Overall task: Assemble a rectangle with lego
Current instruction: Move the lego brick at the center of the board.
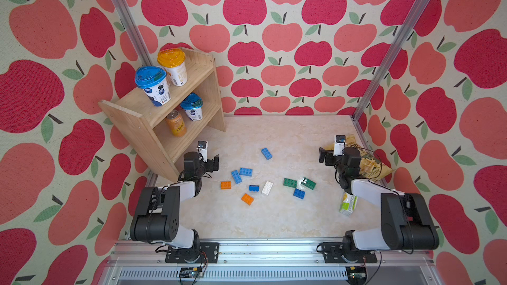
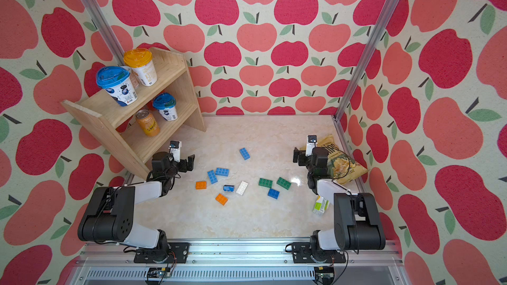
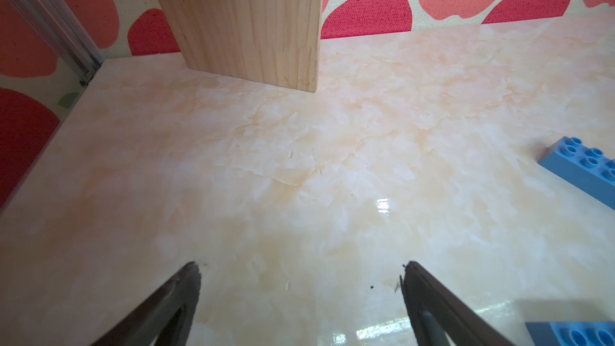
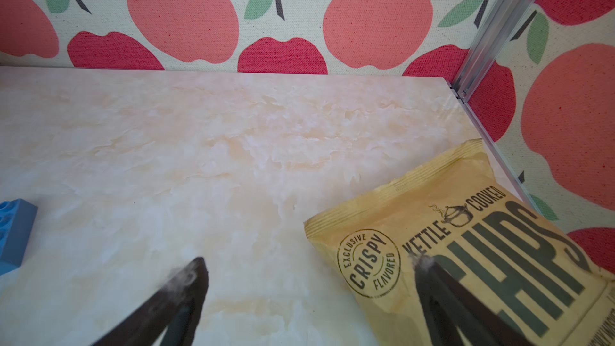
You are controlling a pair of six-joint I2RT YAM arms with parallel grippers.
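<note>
Several lego bricks lie loose on the marble tabletop in both top views. A blue one (image 1: pixel 266 153) lies alone at the back. Two blue ones (image 1: pixel 241 174) touch at the left, near two orange ones (image 1: pixel 225 185) (image 1: pixel 247 199). A white brick (image 1: pixel 267 187), a dark blue one (image 1: pixel 254 188), two green ones (image 1: pixel 299 183) and a blue one (image 1: pixel 299 193) lie in the middle. My left gripper (image 1: pixel 214 163) (image 3: pixel 301 266) hovers open and empty left of the bricks. My right gripper (image 1: pixel 323 158) (image 4: pixel 309 259) is open and empty at the right, beside the chips bag's corner.
A wooden shelf (image 1: pixel 164 122) with cups and an orange can stands at the back left, close behind my left arm. A yellow chips bag (image 1: pixel 370 165) (image 4: pixel 466 244) lies by the right wall. A small green and white carton (image 1: pixel 348 204) lies under my right arm.
</note>
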